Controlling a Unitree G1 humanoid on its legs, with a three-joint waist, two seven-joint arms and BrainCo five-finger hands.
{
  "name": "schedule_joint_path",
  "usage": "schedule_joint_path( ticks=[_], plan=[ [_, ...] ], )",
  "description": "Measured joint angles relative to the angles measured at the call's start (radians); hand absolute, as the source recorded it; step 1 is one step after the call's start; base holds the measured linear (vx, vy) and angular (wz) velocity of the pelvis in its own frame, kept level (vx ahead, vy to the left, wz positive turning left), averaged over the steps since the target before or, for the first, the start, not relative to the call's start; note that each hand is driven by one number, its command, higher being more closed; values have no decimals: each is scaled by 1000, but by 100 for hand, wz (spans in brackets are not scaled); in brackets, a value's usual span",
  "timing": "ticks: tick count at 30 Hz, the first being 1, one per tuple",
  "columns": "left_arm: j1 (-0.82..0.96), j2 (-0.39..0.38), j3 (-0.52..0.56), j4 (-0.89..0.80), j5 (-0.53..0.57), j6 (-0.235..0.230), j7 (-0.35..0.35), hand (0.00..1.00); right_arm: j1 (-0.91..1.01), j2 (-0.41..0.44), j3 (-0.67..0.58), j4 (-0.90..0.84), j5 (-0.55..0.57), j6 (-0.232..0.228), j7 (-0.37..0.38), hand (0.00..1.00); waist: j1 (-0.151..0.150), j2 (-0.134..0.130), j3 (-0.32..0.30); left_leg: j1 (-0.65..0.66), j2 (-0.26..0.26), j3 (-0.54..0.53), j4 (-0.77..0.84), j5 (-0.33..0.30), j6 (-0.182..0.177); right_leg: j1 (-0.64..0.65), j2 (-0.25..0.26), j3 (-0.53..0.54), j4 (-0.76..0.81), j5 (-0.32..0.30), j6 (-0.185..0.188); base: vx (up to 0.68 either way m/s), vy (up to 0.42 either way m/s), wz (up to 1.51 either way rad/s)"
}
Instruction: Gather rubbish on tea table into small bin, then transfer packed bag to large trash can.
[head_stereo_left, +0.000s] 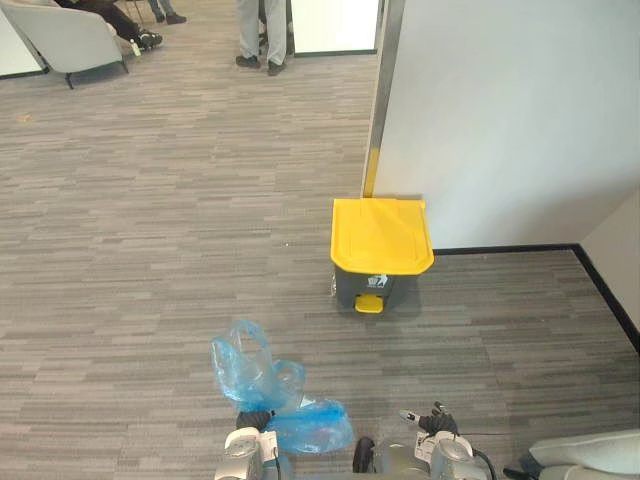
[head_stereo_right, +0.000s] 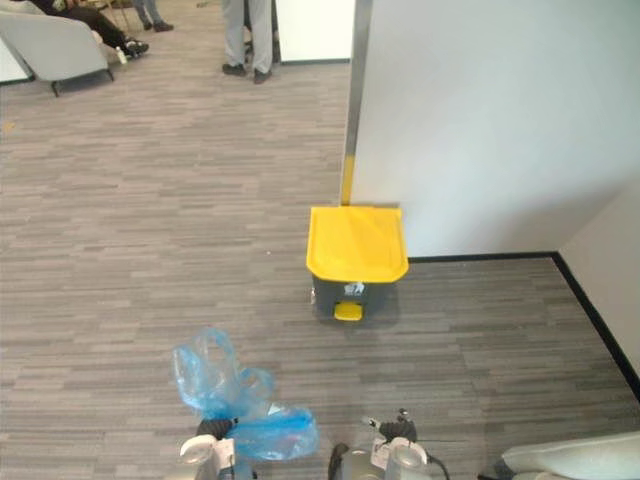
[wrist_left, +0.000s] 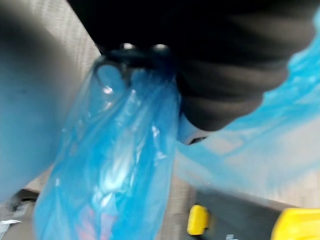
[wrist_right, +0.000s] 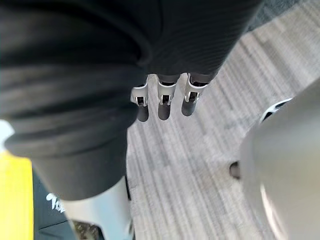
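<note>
A blue plastic bag (head_stereo_left: 268, 385) hangs low at the left, its crumpled top standing up and its full part bulging to the right. My left hand (head_stereo_left: 254, 417) is shut on the bag; in the left wrist view its fingers (wrist_left: 121, 54) curl round the gathered neck of the bag (wrist_left: 115, 170). The large trash can (head_stereo_left: 378, 250), grey with a shut yellow lid and a yellow pedal (head_stereo_left: 370, 304), stands ahead against the white wall. My right hand (wrist_right: 162, 100) hangs low at the right (head_stereo_left: 435, 420), fingers relaxed and holding nothing.
A white partition wall (head_stereo_left: 500, 110) with a black baseboard rises behind the can and forms a corner at the right. People's legs (head_stereo_left: 260, 35) and a grey armchair (head_stereo_left: 65, 40) are far back on the carpet. A white rounded edge (head_stereo_left: 590, 452) sits at the lower right.
</note>
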Motion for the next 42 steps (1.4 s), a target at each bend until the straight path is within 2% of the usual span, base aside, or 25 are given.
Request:
schedule_joint_path(
  ticks=[2,3,4,5,7,9,11,14,16,18,20,21,22,24,27,28,29,31,33,34,35,36,37,40,42],
  plan=[
    [-6,0,0,0,0,0,0,100,5,0,-1,-2,5,0,-1,0,8,1,-2,1,-32,-24,-245,41,22,16,-10,25,2,-14,27,334,208,-34],
    [-7,-4,1,6,0,-1,0,100,11,0,-4,2,5,0,-1,0,16,0,-10,13,-70,-68,-350,150,-2,14,-21,52,13,-28,54,348,213,-26],
    [-9,2,6,7,0,1,3,100,14,8,-7,1,4,4,-1,0,20,-26,-23,36,-102,-59,-383,157,8,12,-37,73,4,-26,71,383,258,-17],
    [-10,7,2,7,0,2,3,100,18,24,-12,1,4,6,-2,0,16,-53,-38,39,-130,-42,-397,145,28,16,-63,90,-19,-24,86,311,207,-4],
    [-18,2,-1,15,0,3,2,100,18,27,-18,1,3,10,0,0,29,-65,-43,67,-151,4,-398,109,44,12,-95,114,13,-19,103,290,240,-41],
    [-15,2,-7,23,1,4,3,100,14,24,-17,-8,3,9,0,0,25,-48,-33,137,-158,40,-413,68,56,-42,-112,150,195,-7,120,215,243,-61],
    [-3,22,-27,27,1,5,3,100,12,22,4,-20,2,5,3,0,13,-35,-28,210,-170,69,-419,21,63,-178,-149,182,507,50,127,189,180,-28],
    [-2,37,-27,37,1,7,3,100,10,23,-1,-20,2,2,2,0,7,-39,-30,275,-174,69,-457,8,60,-245,-156,129,597,14,118,226,59,-3],
    [-6,38,-27,52,1,6,3,100,2,22,-2,-19,1,-2,1,0,-5,-36,-28,321,-166,65,-501,11,56,-295,-134,51,517,-33,92,318,-47,13],
    [-10,38,-27,65,1,6,3,100,-15,21,-4,-12,2,-1,2,0,-20,-28,-23,346,-149,56,-522,11,55,-311,-91,19,372,-23,78,389,-168,23],
    [-11,43,-39,81,2,6,2,100,-15,23,-8,-9,1,-2,2,0,-28,-35,-23,376,-150,23,-543,9,50,-296,-51,23,127,87,56,328,-180,29],
    [-22,41,-36,100,2,5,1,100,-15,19,-19,3,0,-2,4,0,-29,-46,-13,407,-161,-16,-555,1,26,-267,-44,18,77,180,-34,306,-151,9],
    [-29,27,-31,105,2,5,1,100,-28,-1,-25,9,-2,-3,2,0,-21,-9,-10,414,-133,-33,-554,3,18,-256,-23,12,83,178,-31,484,-276,-5],
    [-30,4,-26,104,4,2,-1,100,-39,-13,-50,15,-8,-2,1,0,-21,12,-10,421,-121,-57,-550,29,-11,-256,-11,6,107,122,-43,259,-176,-6],
    [-37,2,-39,101,4,3,-16,100,-27,-12,-58,28,-7,-2,1,0,-30,15,-10,375,-71,-93,-365,38,-30,-169,9,-28,62,78,-46,237,-185,27],
    [-38,2,-39,95,4,3,-20,100,-16,-12,-57,28,-7,-1,1,0,-27,9,-8,327,-47,-105,-230,57,-65,-120,18,-33,27,67,-37,181,-117,23],
    [-24,2,-38,76,4,3,-21,100,-3,-13,-34,26,-7,-2,0,0,-23,-1,-12,242,-13,-108,-44,93,-122,-81,24,-33,-5,62,-44,183,-90,9],
    [-14,2,-35,53,3,2,-20,100,-10,-14,-20,26,-6,1,0,0,-20,3,-15,167,16,-82,78,48,-95,-45,37,-16,-38,63,-47,206,-21,-28],
    [-10,2,-31,47,3,3,-19,100,-8,-8,-19,26,-6,4,0,0,-16,3,-16,138,5,-28,23,-2,-58,-23,37,19,-60,74,-50,174,63,-61],
    [-7,2,-31,44,3,3,-19,100,-9,-4,-19,27,-5,8,0,0,-8,8,-20,137,-13,-8,-102,-14,-31,-20,35,51,-65,81,-40,128,101,-68],
    [-6,2,-31,45,3,4,-19,100,-10,-3,-19,27,-5,9,0,0,-6,11,-22,138,-21,-10,-156,-11,-27,-21,35,63,-65,83,-37,163,170,-91],
    [-6,2,-31,47,3,4,-19,100,-10,-8,-21,24,-4,9,0,0,-4,27,-32,140,-38,-17,-346,48,-7,-28,44,96,-61,85,-16,214,232,-77],
    [-8,1,-29,56,3,5,-18,100,-8,-14,-24,31,-3,11,1,0,-1,21,-50,164,-67,-23,-399,66,-20,-29,41,138,-72,95,14,177,196,-64],
    [-12,8,-29,68,4,4,-17,100,10,-3,-49,34,-3,10,0,0,-1,-6,-61,196,-114,-1,-453,74,-12,3,10,168,-156,127,44,171,202,-27],
    [-9,12,-29,78,4,4,-17,100,11,-2,-58,41,-4,10,1,0,2,-9,-62,214,-127,8,-464,74,-12,20,1,179,-182,140,56,90,143,-21]
  ],
)
